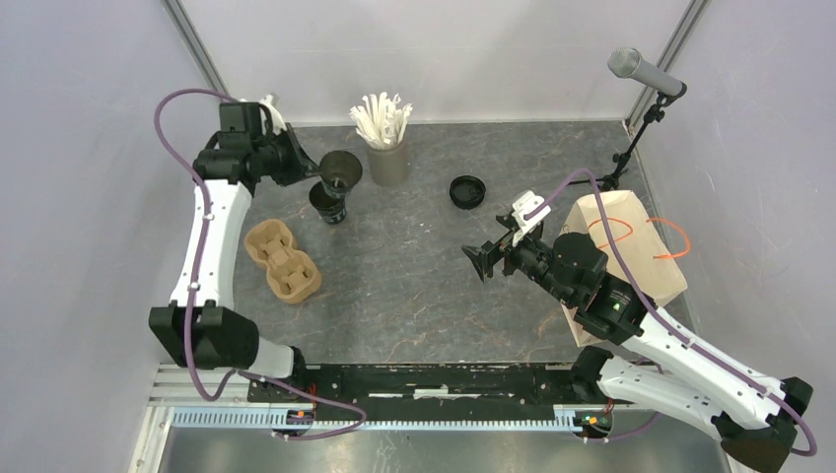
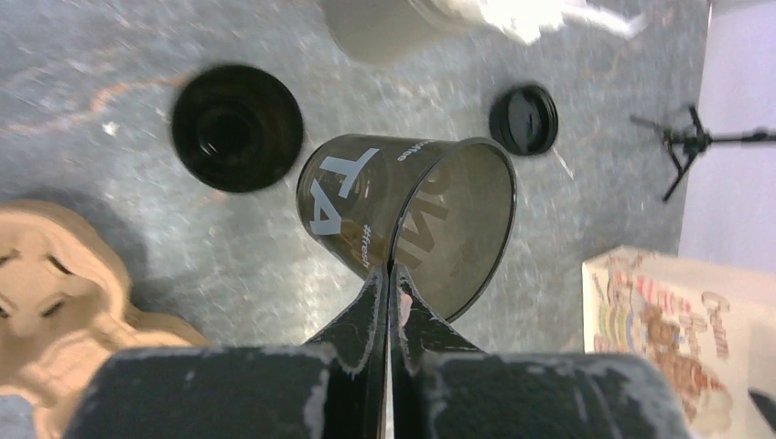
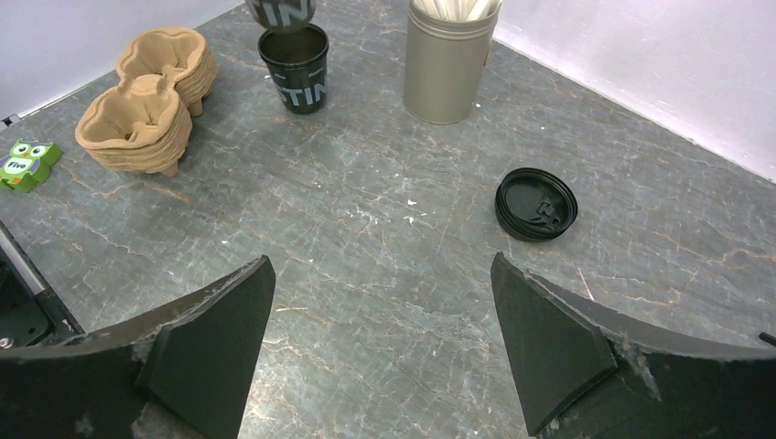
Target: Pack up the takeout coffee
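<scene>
Grey table [image 1: 414,296], left gripper [image 2: 388,273] pinching tilted black cup [image 2: 366,206], right gripper [image 3: 382,265] spread

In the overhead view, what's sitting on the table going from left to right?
Brown cup carriers → standing black cup → grey cup of straws → black lid → bag with orange handles.

A tilted black cup [image 2: 407,219] raised near upright cup [image 3: 295,69] (lidless); lid [image 3: 536,203] apart.

held cup [image 2: 366,201] pinched by its rim in left gripper [image 2: 389,272], tilted, near standing cup [image 3: 295,69]. from right gripper [image 3: 384,338]: lid [image 3: 536,203] ahead-right, straw cup [image 3: 448,64] farther ahead, standing cup ahead-left, carrier stack [image 3: 146,110] further left.
</scene>
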